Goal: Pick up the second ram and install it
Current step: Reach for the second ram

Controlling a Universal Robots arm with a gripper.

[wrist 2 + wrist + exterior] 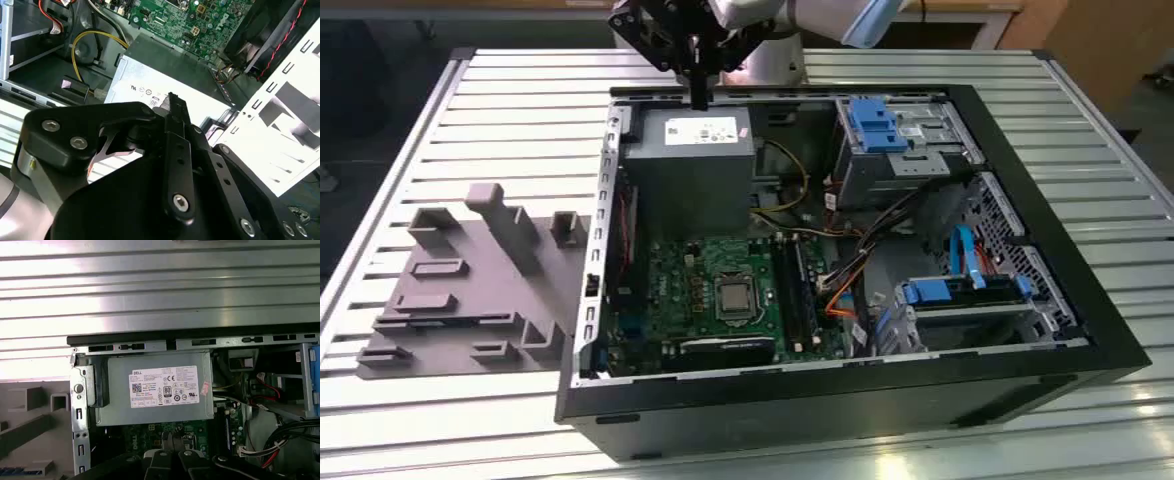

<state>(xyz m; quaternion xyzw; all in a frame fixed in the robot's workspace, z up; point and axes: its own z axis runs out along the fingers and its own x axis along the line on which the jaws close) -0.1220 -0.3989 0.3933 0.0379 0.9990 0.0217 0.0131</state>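
- Gripper hangs by the grey power box, fingers pressed together.
- Open computer case lies on a silver ribbed table.
- Grey tray sits beside it.

Table: silver-grey metal, top of long parallel ribbed slats running across the exterior view, framed by a plain metal edge; in the first wrist view the slats carry a strong white glare from light overhead, brightest along the upper ribs. Floor: dark and unlit, seen past the table's edge at the exterior view's left. Panel: tan, wood-coloured, flat, standing behind the table's far corner at the exterior view's right.
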